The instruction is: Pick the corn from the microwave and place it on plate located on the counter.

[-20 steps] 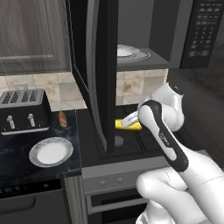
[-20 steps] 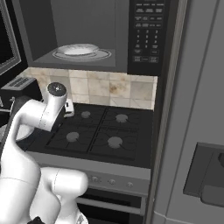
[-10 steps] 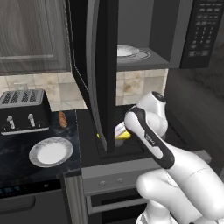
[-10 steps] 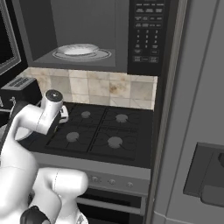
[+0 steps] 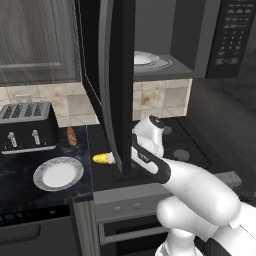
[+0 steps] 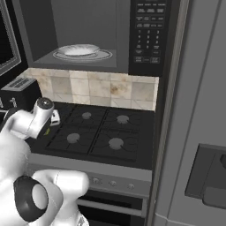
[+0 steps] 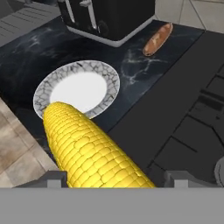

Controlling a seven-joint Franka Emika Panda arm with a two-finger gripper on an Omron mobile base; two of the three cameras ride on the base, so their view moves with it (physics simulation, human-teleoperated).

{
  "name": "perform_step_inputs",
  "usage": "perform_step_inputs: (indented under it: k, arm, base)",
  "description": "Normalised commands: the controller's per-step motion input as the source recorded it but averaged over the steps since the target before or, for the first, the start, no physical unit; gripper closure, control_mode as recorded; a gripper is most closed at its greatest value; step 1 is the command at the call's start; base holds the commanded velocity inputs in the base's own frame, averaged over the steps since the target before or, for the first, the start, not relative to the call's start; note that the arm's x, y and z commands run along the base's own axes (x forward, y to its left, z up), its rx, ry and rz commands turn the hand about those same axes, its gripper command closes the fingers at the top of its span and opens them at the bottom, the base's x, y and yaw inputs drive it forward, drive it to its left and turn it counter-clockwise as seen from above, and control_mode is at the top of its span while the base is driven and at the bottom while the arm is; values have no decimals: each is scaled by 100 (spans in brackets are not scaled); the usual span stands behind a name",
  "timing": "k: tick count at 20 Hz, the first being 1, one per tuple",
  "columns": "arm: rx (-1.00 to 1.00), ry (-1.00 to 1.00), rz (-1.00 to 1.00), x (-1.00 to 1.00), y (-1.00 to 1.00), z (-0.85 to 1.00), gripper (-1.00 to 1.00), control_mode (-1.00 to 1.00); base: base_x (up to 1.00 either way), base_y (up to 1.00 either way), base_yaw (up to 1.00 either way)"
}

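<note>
My gripper (image 7: pixel 116 177) is shut on the corn (image 7: pixel 89 148), a bright yellow cob that juts out from between the fingers. In the hand view the plate (image 7: pixel 43 89), white with a grey rim, lies on the black marbled counter (image 7: pixel 48 41) just beyond the cob's tip. From the left base view the corn (image 5: pixel 104 159) pokes out left of the microwave's open door (image 5: pixel 117 75), low over the stove's left edge. It is a short way right of the plate (image 5: pixel 58 173). The door hides most of the hand there.
A silver-black toaster (image 5: pixel 27 132) stands behind the plate, with a small brown bread lump (image 5: pixel 72 136) beside it. The stovetop (image 6: pixel 97 132) lies to the right under the microwave (image 6: pixel 145 31), where a white dish (image 5: pixel 150 60) sits inside. A tall grey unit (image 6: pixel 198 110) stands far right.
The hand has swung left and lower with the corn, from over the stove to past the door's edge. The cob now shows on the counter side of the door.
</note>
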Motion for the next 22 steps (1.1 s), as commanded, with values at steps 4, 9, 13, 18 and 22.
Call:
perform_step_inputs:
  k: [4,9,13,18,22]
  arm:
    - [0,-1,5,30,48,-23,100,-100]
    - [0,0,6,11,58,-14,100,-100]
    - [0,0,3,1,35,-5,100,-100]
    - [0,0,1,4,37,-11,100,-100]
    - [0,0,0,13,41,-9,100,-100]
  base:
    - [0,0,0]
    - [0,0,0]
    - [0,0,0]
    - [0,0,0]
    - [0,0,0]
